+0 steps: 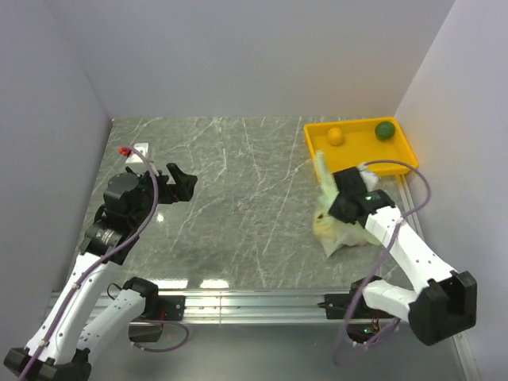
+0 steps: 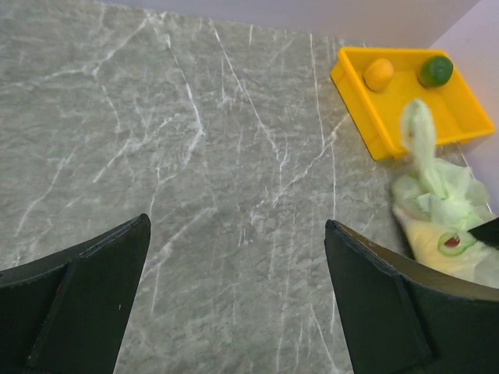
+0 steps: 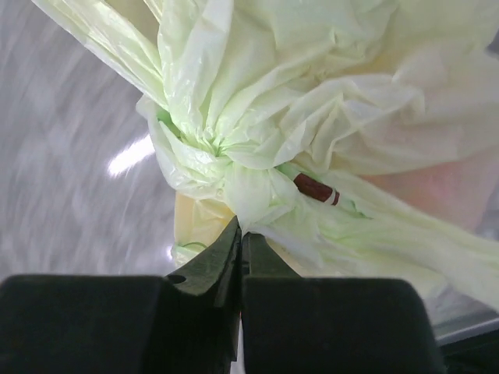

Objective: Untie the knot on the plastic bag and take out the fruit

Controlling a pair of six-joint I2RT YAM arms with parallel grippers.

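The pale green plastic bag (image 1: 340, 232) lies at the right of the table, just in front of the yellow tray (image 1: 359, 158). Its knot (image 3: 204, 153) fills the right wrist view, and a loose tail (image 1: 323, 170) sticks up from it. My right gripper (image 3: 241, 231) is shut on a fold of bag plastic just below the knot. Fruit shows through the bag: something yellow (image 2: 431, 240) and a green-rimmed piece (image 2: 452, 243). A brown stem (image 3: 316, 188) shows too. My left gripper (image 2: 236, 296) is open and empty, above bare table on the left.
The tray holds a small orange round fruit (image 1: 335, 136) and a dark green round fruit (image 1: 385, 130). The small red and white thing at the far left is part of my left arm. Grey walls close in the table on three sides.
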